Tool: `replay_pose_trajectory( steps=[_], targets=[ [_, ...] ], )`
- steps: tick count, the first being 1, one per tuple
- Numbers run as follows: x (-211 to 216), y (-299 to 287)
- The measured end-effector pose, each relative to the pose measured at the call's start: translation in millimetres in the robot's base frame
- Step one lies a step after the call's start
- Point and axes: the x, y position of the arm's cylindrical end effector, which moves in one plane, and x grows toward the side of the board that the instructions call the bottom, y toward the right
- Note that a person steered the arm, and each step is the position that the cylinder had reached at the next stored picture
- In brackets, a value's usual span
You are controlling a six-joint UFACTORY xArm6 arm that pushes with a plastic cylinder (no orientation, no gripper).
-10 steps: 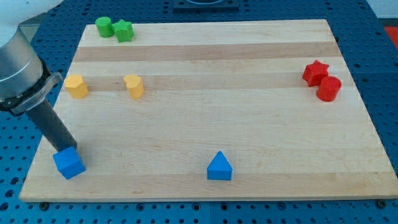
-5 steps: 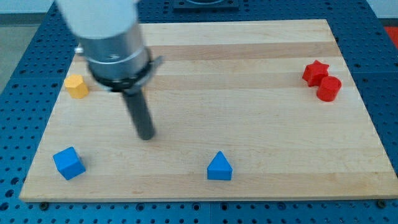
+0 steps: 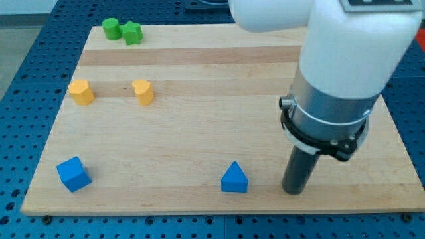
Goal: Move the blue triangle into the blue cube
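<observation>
The blue triangle point(image 3: 234, 178) lies near the bottom edge of the wooden board point(image 3: 219, 73), a little right of centre. The blue cube point(image 3: 73, 174) sits at the bottom left corner, far from the triangle. My tip point(image 3: 293, 191) rests on the board just to the right of the blue triangle, with a small gap between them, at about the same height in the view. The arm's white and grey body covers the right part of the board.
Two yellow blocks point(image 3: 82, 91) point(image 3: 143, 91) sit at the left middle. A green cylinder point(image 3: 111, 28) and a green star point(image 3: 133, 32) sit at the top left. The red blocks seen earlier at the right are hidden behind the arm.
My tip has swept from beside the blue cube at the bottom left, across the board, to just right of the blue triangle. No block has moved.
</observation>
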Motion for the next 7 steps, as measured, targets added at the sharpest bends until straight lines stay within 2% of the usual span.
replay_pose_trajectory(
  steps=[3, 7],
  targets=[
    [-9.4, -30.1],
    [-9.5, -157.0]
  ],
)
